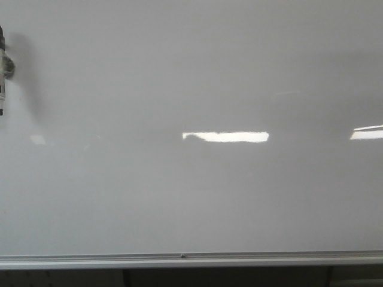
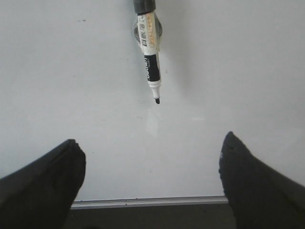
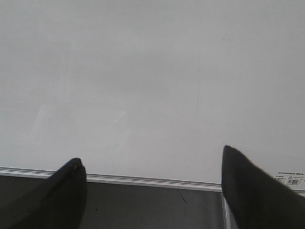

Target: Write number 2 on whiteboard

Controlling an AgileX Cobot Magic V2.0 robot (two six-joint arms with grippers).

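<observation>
The whiteboard [image 1: 191, 197] fills the front view, glossy and white-grey, with a silver tray rail [image 1: 191, 259] along its lower edge. No number 2 is in view on it. A white-and-black marker [image 2: 149, 52] is stuck to the board with its bare black tip pointing down; in the front view the marker [image 1: 2, 72] just shows at the far left edge. My left gripper [image 2: 150, 143] is open and empty, facing the board [image 2: 71, 71] a little below the marker's tip. My right gripper [image 3: 151, 155] is also open and empty, near the rail [image 3: 143, 180].
Bright light reflections [image 1: 226, 136] lie across the board's middle and right. A faint thin vertical line [image 3: 198, 100] marks the board in the right wrist view. A small label [image 3: 290, 182] sits at the board's lower corner. Dark space lies below the rail.
</observation>
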